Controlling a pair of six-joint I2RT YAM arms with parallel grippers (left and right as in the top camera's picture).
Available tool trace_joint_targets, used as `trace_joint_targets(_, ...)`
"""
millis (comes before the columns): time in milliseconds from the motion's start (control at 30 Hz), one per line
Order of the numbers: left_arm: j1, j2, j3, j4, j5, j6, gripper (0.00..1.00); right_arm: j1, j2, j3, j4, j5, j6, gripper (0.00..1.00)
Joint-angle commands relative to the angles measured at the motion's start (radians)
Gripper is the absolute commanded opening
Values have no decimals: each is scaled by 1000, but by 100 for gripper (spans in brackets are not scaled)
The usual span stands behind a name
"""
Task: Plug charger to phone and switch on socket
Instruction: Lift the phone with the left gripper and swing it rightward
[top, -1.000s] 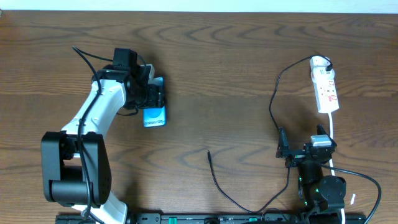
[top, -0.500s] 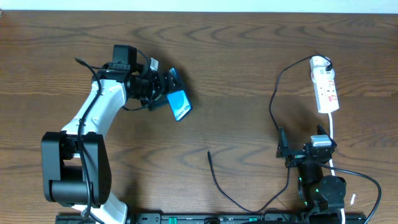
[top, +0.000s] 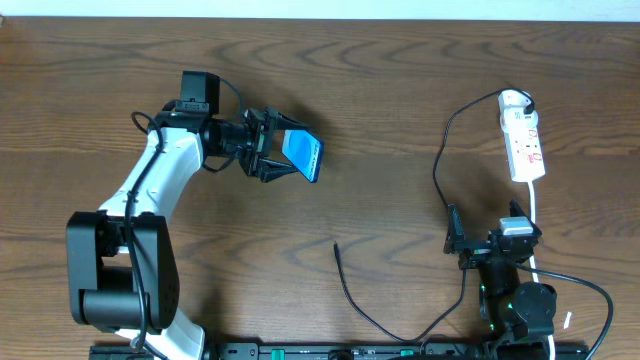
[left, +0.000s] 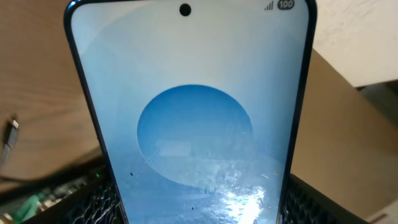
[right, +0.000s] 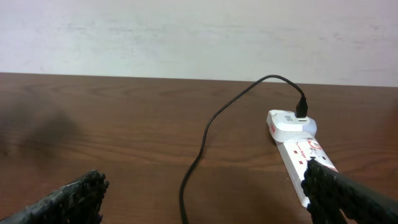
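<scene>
Blue-screened phone (top: 305, 157) held above the wood table (top: 400, 80).
Left gripper (top: 288, 148) clamps its lower end, top pointing back toward the wrist; right gripper (right: 205, 183) gapes empty; pale wall (right: 186, 31) behind.

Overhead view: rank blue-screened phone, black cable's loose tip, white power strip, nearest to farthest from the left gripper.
1. Blue-screened phone, clamped in the left gripper.
2. Black cable's plug tip, lower centre.
3. White power strip, far right.

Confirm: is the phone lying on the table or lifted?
Lifted. The left hand holds the phone tilted up on edge, its lit screen filling the left wrist view.
</scene>
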Motion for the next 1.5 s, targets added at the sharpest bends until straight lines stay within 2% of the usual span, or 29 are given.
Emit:
trace_joint_targets(0,-5,-36,23,2,89,-130,8,5,-6,-2,-4,-6,-12,99)
trace_joint_targets(367,-5,-36,23,14,245,-216,7,5,-6,-2,-4,-6,-12,99)
trace_joint_targets(1467,-4,-36,23,13,300,-260,7,5,-6,-2,-4,-6,-12,99)
